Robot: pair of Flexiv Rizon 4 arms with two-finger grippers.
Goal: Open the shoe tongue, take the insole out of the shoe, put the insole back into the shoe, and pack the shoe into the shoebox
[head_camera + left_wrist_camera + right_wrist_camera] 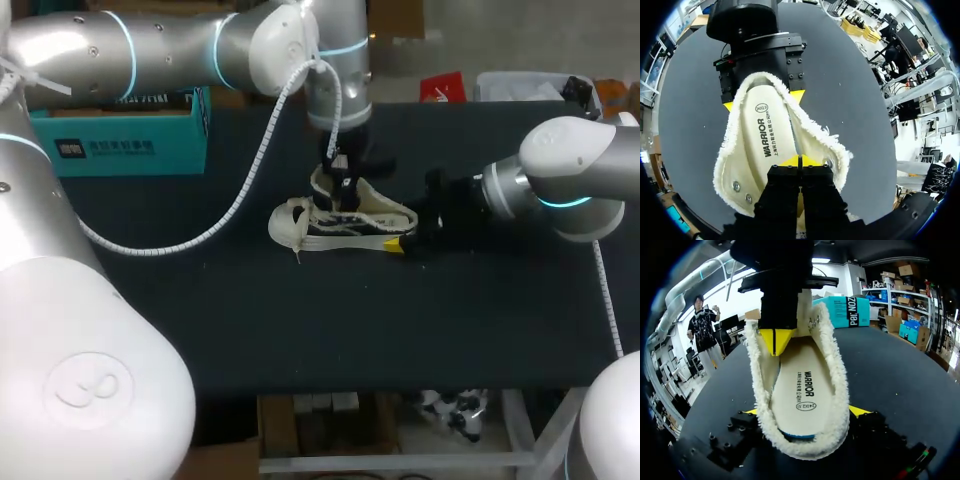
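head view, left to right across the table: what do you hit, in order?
shoebox → shoe → right gripper at the shoe's heel. Skipping the left gripper: it sits over the shoe, so it has no clear slot in the order.

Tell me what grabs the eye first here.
A cream shoe with a frayed collar lies mid-table, both arms on it: the left gripper pinches its upper from above, the right gripper clasps its heel. The insole is inside; the teal shoebox stands at the table's far left.
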